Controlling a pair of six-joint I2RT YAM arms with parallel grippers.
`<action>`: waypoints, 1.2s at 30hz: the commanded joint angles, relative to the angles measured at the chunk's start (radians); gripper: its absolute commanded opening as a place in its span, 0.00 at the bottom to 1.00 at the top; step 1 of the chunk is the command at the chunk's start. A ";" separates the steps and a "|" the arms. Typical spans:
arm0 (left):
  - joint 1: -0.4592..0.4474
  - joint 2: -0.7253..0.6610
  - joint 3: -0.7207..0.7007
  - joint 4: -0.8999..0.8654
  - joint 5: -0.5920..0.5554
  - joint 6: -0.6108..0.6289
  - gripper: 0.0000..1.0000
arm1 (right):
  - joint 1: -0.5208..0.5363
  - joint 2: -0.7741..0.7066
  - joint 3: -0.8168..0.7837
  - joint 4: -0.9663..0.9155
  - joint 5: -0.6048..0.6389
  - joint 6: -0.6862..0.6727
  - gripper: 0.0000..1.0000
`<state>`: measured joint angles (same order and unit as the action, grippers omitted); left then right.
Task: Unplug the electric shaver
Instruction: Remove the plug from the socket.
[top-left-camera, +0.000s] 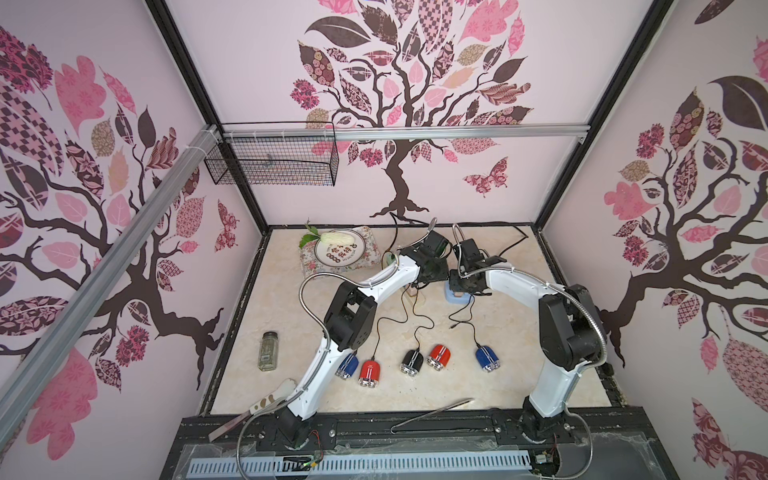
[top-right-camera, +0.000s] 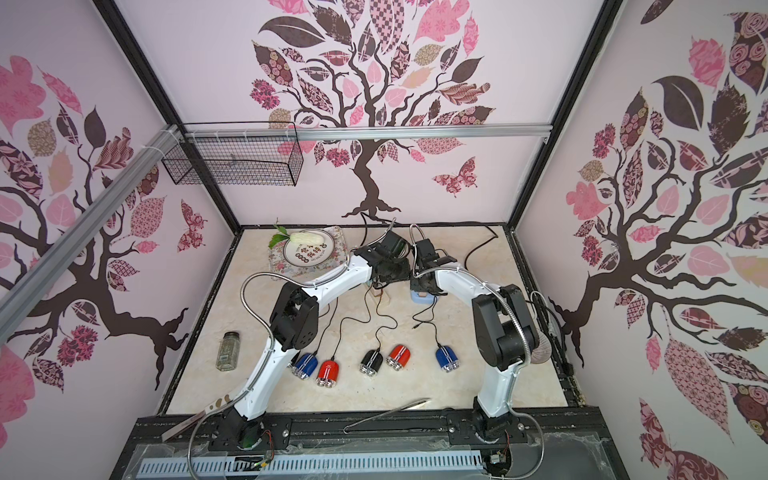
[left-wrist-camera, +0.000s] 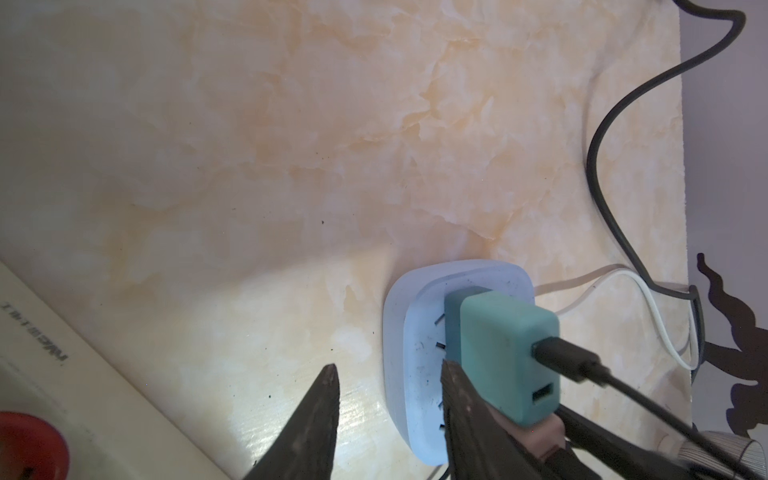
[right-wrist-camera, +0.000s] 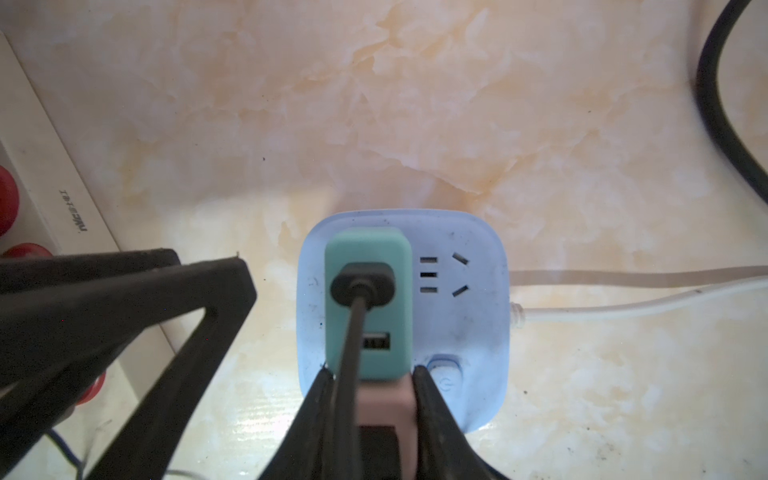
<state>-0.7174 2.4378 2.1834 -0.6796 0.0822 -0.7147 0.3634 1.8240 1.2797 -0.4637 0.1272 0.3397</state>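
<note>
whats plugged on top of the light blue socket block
A teal USB charger with a black cable in one port, and a pink adapter beside it; prongs and slots beneath are hidden.

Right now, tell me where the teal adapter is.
The teal adapter sits plugged into the light-blue socket block, seen in the right wrist view, directly beside the pink adapter clamped by the right gripper, mid-table toward the back wall.

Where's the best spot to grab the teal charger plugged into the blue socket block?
I'd pinch the teal charger across its two long flat sides, coming straight down from above. It stands upright from the blue socket block; the pink adapter blocks one short end, and the black cable leaves its top.
</note>
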 joint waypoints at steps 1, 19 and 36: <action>-0.033 0.007 -0.042 0.059 0.035 -0.014 0.40 | 0.011 -0.025 -0.026 -0.072 -0.017 0.006 0.20; -0.033 0.011 -0.120 0.184 0.132 -0.040 0.29 | 0.011 -0.026 -0.042 -0.060 -0.021 0.010 0.20; -0.034 0.033 -0.139 0.176 0.125 -0.048 0.28 | 0.010 -0.030 -0.041 -0.061 -0.011 0.010 0.20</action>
<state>-0.7349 2.4527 2.0716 -0.5293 0.2066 -0.7582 0.3634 1.8130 1.2625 -0.4519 0.1280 0.3397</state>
